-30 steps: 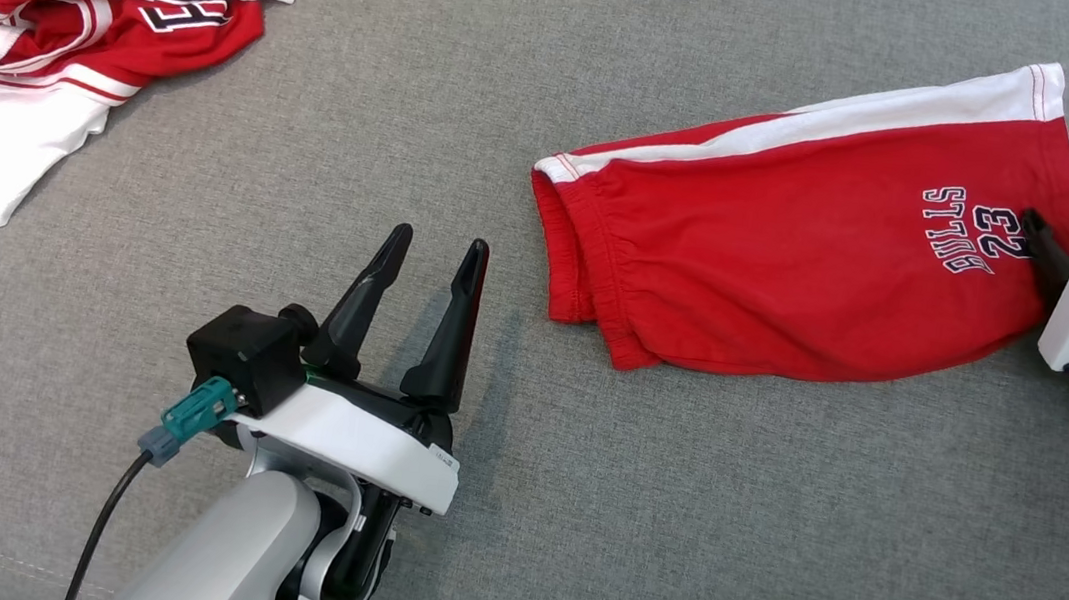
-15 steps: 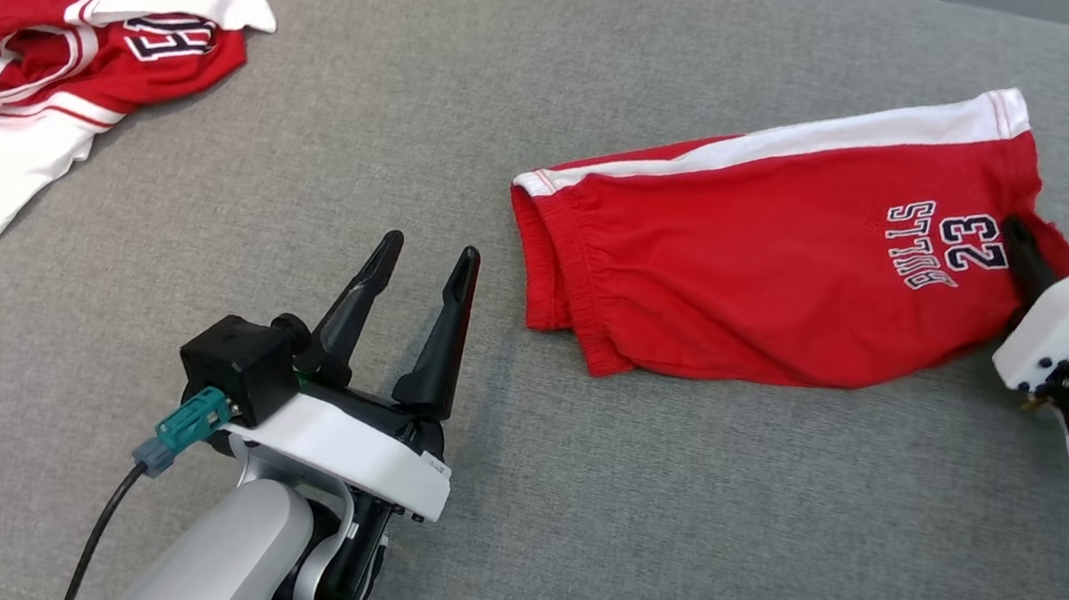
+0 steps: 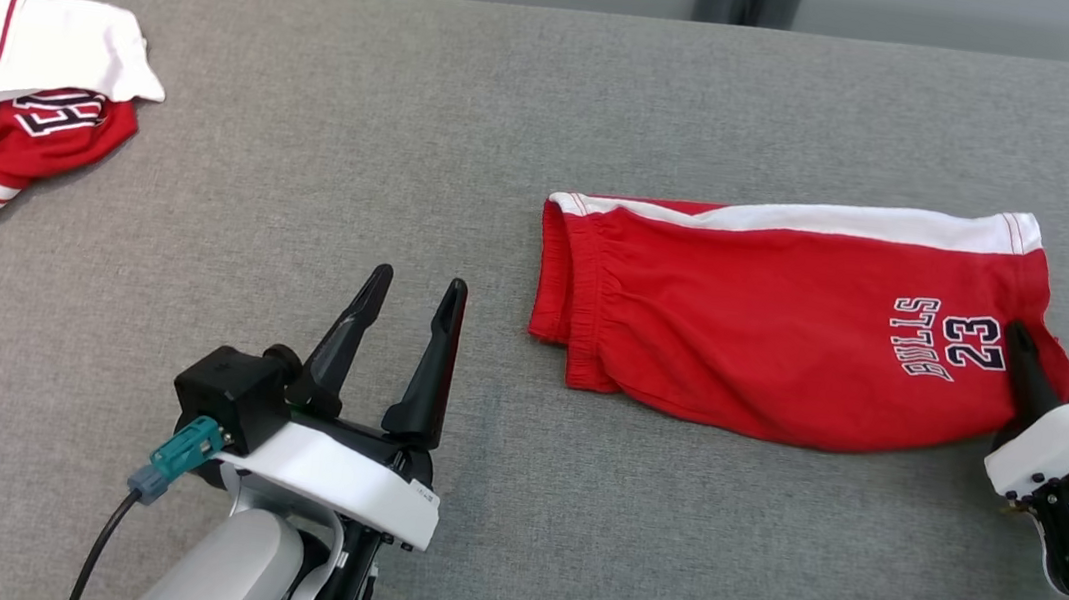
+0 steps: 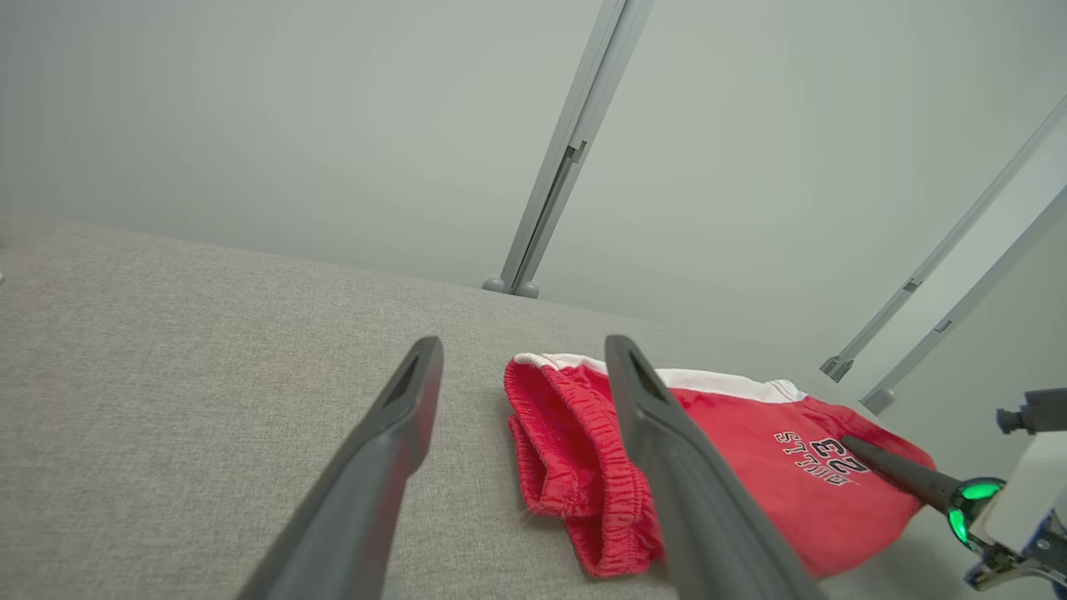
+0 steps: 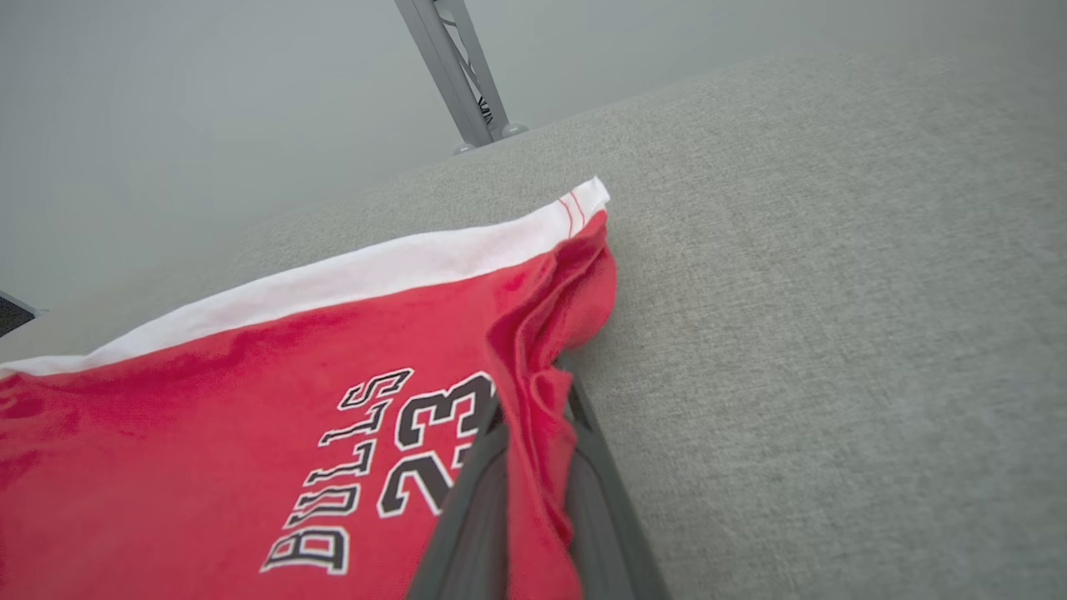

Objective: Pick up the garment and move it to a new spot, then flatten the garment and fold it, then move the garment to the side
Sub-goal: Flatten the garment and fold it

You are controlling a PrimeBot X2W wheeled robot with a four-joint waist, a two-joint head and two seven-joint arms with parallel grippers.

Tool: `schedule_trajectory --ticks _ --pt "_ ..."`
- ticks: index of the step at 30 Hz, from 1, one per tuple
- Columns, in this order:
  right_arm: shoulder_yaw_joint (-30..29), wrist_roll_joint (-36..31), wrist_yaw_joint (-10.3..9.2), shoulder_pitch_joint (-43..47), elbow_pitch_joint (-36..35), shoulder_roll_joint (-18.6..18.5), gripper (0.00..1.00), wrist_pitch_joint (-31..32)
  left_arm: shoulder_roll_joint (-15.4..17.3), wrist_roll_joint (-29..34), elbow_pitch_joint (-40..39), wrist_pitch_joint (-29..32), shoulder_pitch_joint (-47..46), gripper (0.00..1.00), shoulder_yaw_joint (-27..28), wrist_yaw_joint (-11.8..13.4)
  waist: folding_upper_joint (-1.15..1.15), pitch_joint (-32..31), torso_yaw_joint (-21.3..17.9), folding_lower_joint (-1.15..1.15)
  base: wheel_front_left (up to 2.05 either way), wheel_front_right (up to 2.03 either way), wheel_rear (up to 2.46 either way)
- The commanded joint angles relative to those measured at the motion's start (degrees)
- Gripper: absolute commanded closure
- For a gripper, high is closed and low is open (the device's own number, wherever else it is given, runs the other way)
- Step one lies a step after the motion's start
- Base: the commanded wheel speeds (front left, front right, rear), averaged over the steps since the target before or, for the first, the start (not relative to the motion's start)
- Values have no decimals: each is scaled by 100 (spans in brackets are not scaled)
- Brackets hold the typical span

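Note:
The garment point(image 3: 774, 317) is a pair of red shorts with a white side stripe and "BULLS 23" print, folded in half and lying on the grey table. My right gripper point(image 3: 1027, 351) is shut on the garment's hem at its right end; in the right wrist view the red cloth point(image 5: 533, 400) is bunched between the two fingers. My left gripper point(image 3: 416, 297) stands open over bare table, left of the waistband. The left wrist view shows the waistband point(image 4: 575, 467) just beyond my open left gripper point(image 4: 521, 367).
A red and white jersey point(image 3: 3, 109) lies crumpled at the table's far left. Grey table surface point(image 3: 416, 105) spreads between the jersey and the shorts. A metal frame post point(image 4: 554, 175) stands behind the table's far edge.
The right gripper has shut on the hem and the shorts now lie straighter across the table. The head camera has tilted up, so the table's far edge and the wall show.

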Motion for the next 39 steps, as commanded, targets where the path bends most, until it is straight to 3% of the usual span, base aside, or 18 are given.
schedule_trajectory --ticks 1,10,17,23,31,39 --pt "-51 44 -2 107 9 -14 100 -76 65 -8 -1 11 71 0 23 23 0 -86 -98 0 0 0 0" --pt "-226 63 -2 257 138 -8 100 -155 117 101 191 4 144 0 66 65 0 -268 -79 0 0 0 0" --pt "-274 -174 -1 117 81 -102 100 -187 174 466 379 -2 271 0 307 181 0 -538 204 0 0 0 0" --pt "-169 -416 -1 -37 -172 44 100 -186 156 734 481 -2 538 0 622 212 0 -756 439 0 0 0 0" --pt "172 -713 -1 -340 -414 680 100 85 -69 932 599 -2 819 0 904 -4 0 -907 835 0 0 0 0" --pt "595 -1099 -1 -411 72 1166 100 323 -314 1125 694 -3 767 0 1062 -200 0 -829 1119 0 0 0 0"
